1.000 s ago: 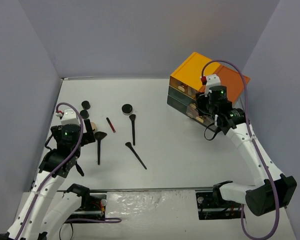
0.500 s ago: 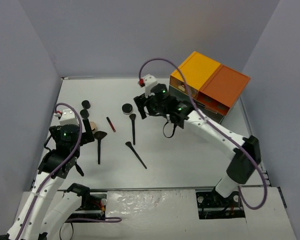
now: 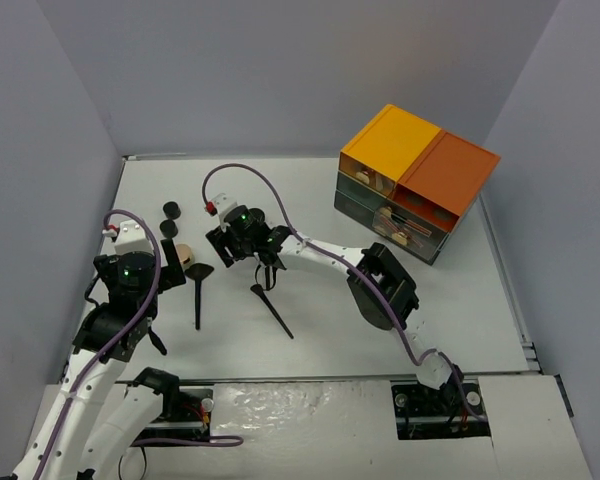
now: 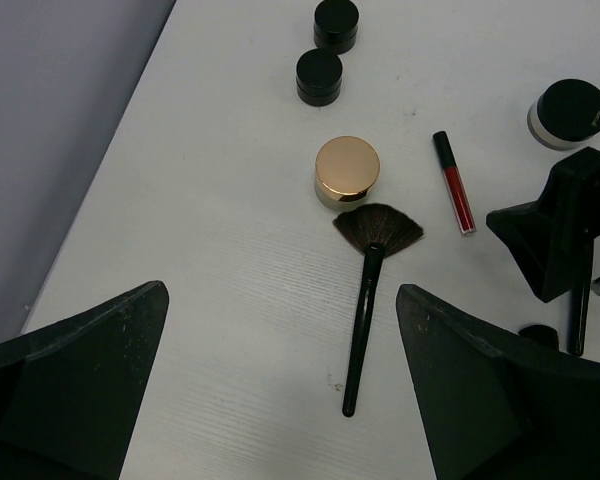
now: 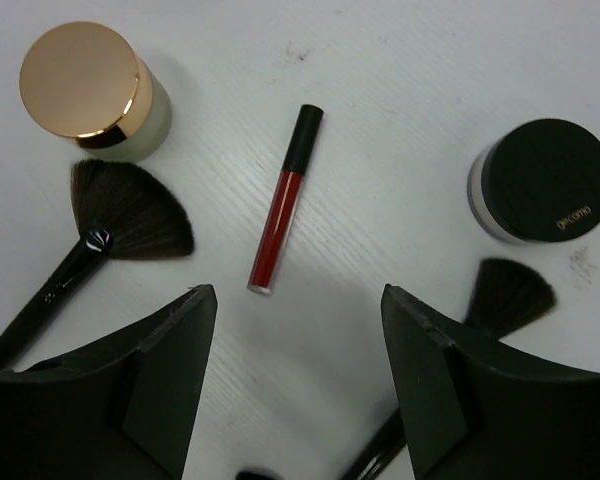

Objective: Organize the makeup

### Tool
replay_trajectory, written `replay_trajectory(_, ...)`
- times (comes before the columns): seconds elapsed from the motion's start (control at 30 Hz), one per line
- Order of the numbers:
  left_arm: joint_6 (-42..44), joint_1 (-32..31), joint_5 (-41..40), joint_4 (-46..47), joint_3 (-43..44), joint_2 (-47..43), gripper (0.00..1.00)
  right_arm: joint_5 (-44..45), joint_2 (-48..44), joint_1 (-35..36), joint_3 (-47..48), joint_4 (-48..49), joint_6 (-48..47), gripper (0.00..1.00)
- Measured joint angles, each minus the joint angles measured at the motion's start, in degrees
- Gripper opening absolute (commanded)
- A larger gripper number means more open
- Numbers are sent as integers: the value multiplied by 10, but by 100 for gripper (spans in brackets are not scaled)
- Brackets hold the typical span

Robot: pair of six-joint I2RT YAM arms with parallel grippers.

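Observation:
The makeup lies on the white table. Two round black jars stand at the far left, also in the top view. A gold-lidded tan compact sits by a black fan brush. A red stick lies between the compact and a black-lidded jar. A second brush lies beside that jar. My left gripper is open and empty, hovering near the fan brush handle. My right gripper is open and empty, just above the near end of the red stick.
An orange-topped dark drawer box stands at the far right of the table. Grey walls close in the left, back and right sides. The right gripper's fingers show at the right of the left wrist view.

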Motion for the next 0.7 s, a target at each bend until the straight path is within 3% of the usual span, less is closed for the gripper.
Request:
replay_trajectory(0.43,0,0,0,-3,0,9,97,10,127,10,67,60,11,48)
replay_trajectory(0.7,0,0,0,-3,0,10,97,24,132,11,69,66,9,14)
